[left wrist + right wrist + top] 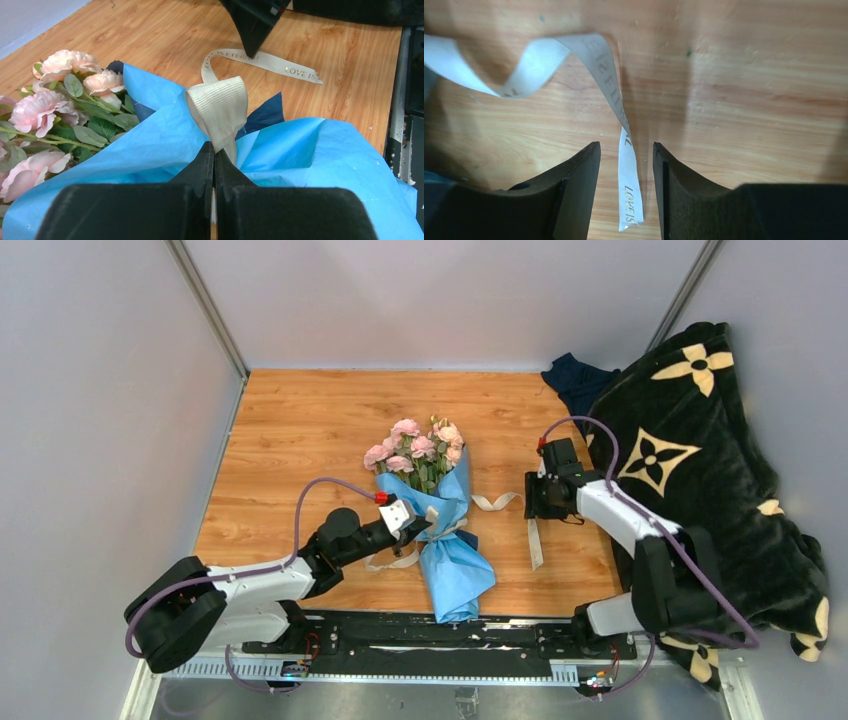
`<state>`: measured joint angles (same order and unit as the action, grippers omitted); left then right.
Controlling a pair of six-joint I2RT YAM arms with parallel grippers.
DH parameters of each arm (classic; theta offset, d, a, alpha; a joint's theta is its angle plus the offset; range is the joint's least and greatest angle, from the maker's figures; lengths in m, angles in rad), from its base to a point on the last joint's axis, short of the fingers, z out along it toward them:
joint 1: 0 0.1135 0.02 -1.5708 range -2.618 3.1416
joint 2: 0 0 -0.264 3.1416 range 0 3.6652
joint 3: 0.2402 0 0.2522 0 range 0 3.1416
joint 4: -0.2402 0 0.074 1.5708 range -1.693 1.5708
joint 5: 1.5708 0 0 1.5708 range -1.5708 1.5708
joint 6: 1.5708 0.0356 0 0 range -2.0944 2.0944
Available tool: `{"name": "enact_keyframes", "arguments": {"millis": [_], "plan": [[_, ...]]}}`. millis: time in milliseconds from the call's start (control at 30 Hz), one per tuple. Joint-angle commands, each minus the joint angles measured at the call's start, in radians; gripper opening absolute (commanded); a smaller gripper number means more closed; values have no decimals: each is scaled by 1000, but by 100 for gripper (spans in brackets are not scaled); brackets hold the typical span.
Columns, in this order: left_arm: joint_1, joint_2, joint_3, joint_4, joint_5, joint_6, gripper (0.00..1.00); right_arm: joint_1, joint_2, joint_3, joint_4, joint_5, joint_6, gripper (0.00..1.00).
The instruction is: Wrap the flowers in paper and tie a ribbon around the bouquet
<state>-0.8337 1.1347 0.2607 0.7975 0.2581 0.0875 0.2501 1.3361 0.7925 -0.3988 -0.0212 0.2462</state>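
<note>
Tying stage: the wrap looks finished and the ribbon work is in hand; no knot shows yet (judgement).
Bouquet: the cone-shaped bouquet [440,530] lies about mid-bench on the wooden bench [300,440]. Its pale pink roses [415,450] point to the far edge, and the gathered tail of the thin light blue paper [458,575] reaches the near edge.
Ribbon: the narrow, flat cream-beige ribbon [219,106] with gold lettering sits at the waist of the cone. One loop stands up over the paper, and one tail runs out over bare wood toward the right edge.
Left gripper: the left gripper [214,150] has its fingers pressed together, clamped on the base of that loop, just above the paper.
Right gripper: the right gripper [626,150] has its fingers apart, low over the bench between the bouquet and the right edge. The ribbon's free end lies on the wood in the gap, apparently touching neither finger.
Next move (judgement): the right fingers should close on the flat tail. It lies limp on the wood, so the tips must come right down to the surface. The tail then has to be carried back to the loop while the left grip holds.
Risk (judgement): a hard pull from the right could drag the loop out of the left grip or crumple the paper.
</note>
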Motion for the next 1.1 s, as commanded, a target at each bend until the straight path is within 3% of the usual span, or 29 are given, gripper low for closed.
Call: {"name": "enact_keyframes", "arguments": {"millis": [0,167,200,300,333,433,600,733,900,1067], "plan": [[-8,-22,-17,6,-8,26,0,-26,157,55,-87,-142,-19,47],[-8,4,-8,28,27,17,0,-26,269,61,-50,-154,-28,42],[-8,10,-3,28,26,20,0,-27,287,60,-45,-140,-28,37],[-8,16,6,29,10,42,0,-31,298,87,-64,-145,-43,5],[-8,19,6,29,11,56,0,-30,280,106,-89,-137,-53,0],[-8,21,5,25,16,71,0,-28,139,182,-207,-116,-107,0],[-8,27,7,29,30,83,0,74,-161,394,-368,-262,-301,0],[-8,17,6,20,63,142,0,217,-327,437,-155,-493,-265,0],[-8,5,-3,4,124,191,0,414,-197,418,237,-575,-118,0],[-8,-13,-8,-39,167,246,0,615,119,735,108,-492,-236,0]]}}
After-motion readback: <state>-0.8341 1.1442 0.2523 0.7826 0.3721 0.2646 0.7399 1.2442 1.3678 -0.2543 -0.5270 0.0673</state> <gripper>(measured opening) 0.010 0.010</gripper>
